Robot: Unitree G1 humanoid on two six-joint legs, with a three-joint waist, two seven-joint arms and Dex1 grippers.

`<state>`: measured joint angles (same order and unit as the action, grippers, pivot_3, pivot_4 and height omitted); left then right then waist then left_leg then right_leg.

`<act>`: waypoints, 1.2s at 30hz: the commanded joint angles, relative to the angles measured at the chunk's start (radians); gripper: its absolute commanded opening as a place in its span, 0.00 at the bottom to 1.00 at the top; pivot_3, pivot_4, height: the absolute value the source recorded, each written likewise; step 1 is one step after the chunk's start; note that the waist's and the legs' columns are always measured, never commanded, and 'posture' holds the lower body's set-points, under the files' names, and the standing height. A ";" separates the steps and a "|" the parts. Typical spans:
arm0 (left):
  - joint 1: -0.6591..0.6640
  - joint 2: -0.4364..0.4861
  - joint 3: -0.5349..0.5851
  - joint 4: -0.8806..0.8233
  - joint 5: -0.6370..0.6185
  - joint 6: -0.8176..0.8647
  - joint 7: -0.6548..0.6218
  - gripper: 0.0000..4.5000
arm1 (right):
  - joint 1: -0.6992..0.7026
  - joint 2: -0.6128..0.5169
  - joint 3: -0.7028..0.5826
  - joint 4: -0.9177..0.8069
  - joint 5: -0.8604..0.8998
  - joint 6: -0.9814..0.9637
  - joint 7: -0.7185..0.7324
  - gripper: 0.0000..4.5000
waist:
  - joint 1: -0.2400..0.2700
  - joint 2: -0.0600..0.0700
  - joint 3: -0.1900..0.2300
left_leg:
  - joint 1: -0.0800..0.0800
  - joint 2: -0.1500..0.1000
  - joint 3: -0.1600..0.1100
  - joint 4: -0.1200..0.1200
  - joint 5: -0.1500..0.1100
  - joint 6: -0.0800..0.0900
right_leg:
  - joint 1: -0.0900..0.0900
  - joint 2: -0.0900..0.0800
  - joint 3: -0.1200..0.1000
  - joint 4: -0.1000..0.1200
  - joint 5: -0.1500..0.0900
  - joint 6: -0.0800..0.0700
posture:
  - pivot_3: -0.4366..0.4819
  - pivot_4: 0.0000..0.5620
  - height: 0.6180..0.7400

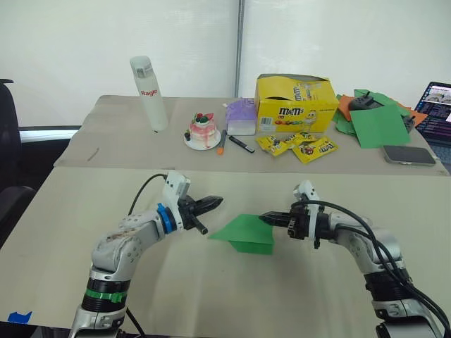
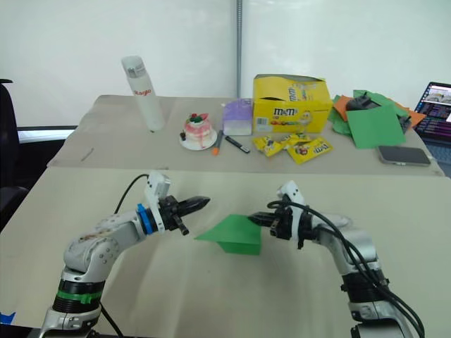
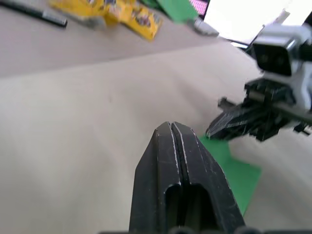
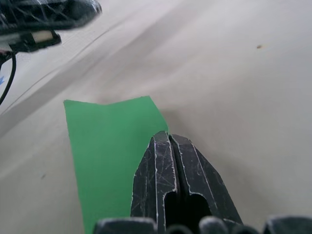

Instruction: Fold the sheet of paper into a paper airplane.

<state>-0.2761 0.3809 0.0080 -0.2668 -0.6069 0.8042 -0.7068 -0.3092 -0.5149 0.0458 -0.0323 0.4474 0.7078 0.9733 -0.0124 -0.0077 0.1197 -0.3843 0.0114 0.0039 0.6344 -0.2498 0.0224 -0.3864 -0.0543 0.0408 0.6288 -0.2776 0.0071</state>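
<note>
The sheet of paper (image 1: 244, 232), already folded into a layered green shape with a point toward the robot's left, is lying on the near part of the bench (image 1: 63, 232), between the two arms. The left end effector (image 1: 211, 204) is hovering just beside the paper's pointed corner, apart from it, with its two black fingers pressed together and holding nothing. The right end effector (image 1: 266, 219) is sitting at the paper's right edge, its fingers likewise closed tight against each other; in the right wrist view the fingertips (image 4: 168, 146) are lying over the green edge, and whether any paper is pinched between them cannot be told. Farther back on the bench are standing a white bottle (image 1: 149, 93), a small cake on a plate (image 1: 203, 131), a yellow candy box (image 1: 294, 104) and a pile of green and orange sheets (image 1: 373, 120).
</note>
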 commanded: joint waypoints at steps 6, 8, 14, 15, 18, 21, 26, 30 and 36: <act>0.066 0.064 -0.190 0.030 0.133 -0.102 -0.072 0.00 | -0.006 0.014 -0.007 -0.028 0.009 0.000 -0.052 0.00 | 0.001 0.000 0.000 | 0.001 0.000 0.001 0.000 0.000 0.000 | 0.000 0.001 0.000 0.001 0.000 0.000 | 0.48 0.27 0.98; 0.085 0.061 -0.209 0.036 0.143 -0.103 -0.067 0.00 | -0.002 0.012 -0.006 -0.031 0.010 0.002 -0.058 0.00 | 0.001 0.000 0.000 | 0.001 0.000 0.001 0.000 0.000 0.000 | 0.000 0.001 0.000 0.001 0.000 0.000 | 0.48 0.27 0.98; 0.106 0.082 -0.266 0.074 0.229 -0.127 -0.043 0.00 | 0.011 0.004 -0.008 -0.054 0.022 0.012 -0.063 0.00 | 0.003 0.000 0.000 | 0.001 0.000 0.001 0.001 0.000 0.000 | 0.001 0.001 0.000 0.001 0.000 0.000 | 0.48 0.27 0.98; 0.103 0.077 -0.270 0.077 0.231 -0.126 -0.042 0.00 | 0.015 0.001 -0.005 -0.063 0.022 0.013 -0.061 0.00 | 0.003 0.000 0.000 | 0.002 0.000 0.001 0.001 0.000 0.000 | 0.001 0.001 0.000 0.001 0.000 0.000 | 0.48 0.27 0.98; 0.103 0.064 -0.277 0.082 0.233 -0.121 -0.041 0.00 | 0.025 -0.006 0.003 -0.081 0.017 0.006 -0.056 0.00 | 0.003 0.000 0.000 | 0.002 0.000 0.001 0.001 0.000 0.000 | 0.001 0.001 0.000 0.001 0.000 0.000 | 0.48 0.27 0.98; 0.114 0.052 -0.278 0.080 0.231 -0.097 -0.028 0.00 | 0.061 -0.042 0.023 -0.137 -0.003 -0.048 -0.021 0.00 | 0.008 0.000 0.000 | 0.003 0.000 0.001 0.001 0.000 0.000 | 0.002 0.001 -0.001 0.001 0.000 0.000 | 0.48 0.27 0.98; 0.104 0.052 -0.292 0.098 0.250 -0.084 -0.018 0.00 | 0.096 -0.060 0.011 -0.182 -0.008 -0.140 -0.003 0.00 | 0.009 0.000 0.000 | 0.004 0.000 0.001 0.003 0.000 0.000 | 0.004 0.002 -0.001 0.001 0.000 0.001 | 0.48 0.27 0.98; 0.100 0.047 -0.299 0.102 0.245 -0.071 -0.021 0.00 | 0.123 -0.056 0.017 -0.218 -0.013 -0.223 0.011 0.00 | 0.009 0.000 0.000 | 0.008 0.000 0.001 0.003 0.000 0.000 | 0.008 0.003 -0.002 0.001 0.000 0.001 | 0.48 0.27 0.98; 0.099 0.050 -0.294 0.098 0.239 -0.056 -0.022 0.00 | 0.197 -0.102 0.073 -0.257 -0.079 -0.383 0.090 0.00 | 0.010 -0.001 0.000 | 0.014 0.000 0.001 0.003 0.000 0.000 | 0.014 0.004 -0.002 -0.001 -0.001 0.002 | 0.48 0.27 0.98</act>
<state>-0.1948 0.4234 -0.2610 -0.2025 -0.3895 0.7021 -0.7417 -0.1266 -0.6047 0.1027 -0.2534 0.3843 0.3849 1.0251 -0.0028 -0.0088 0.1201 -0.3705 0.0118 0.0047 0.6370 -0.2500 0.0225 -0.3715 -0.0501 0.0390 0.6279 -0.2789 0.0096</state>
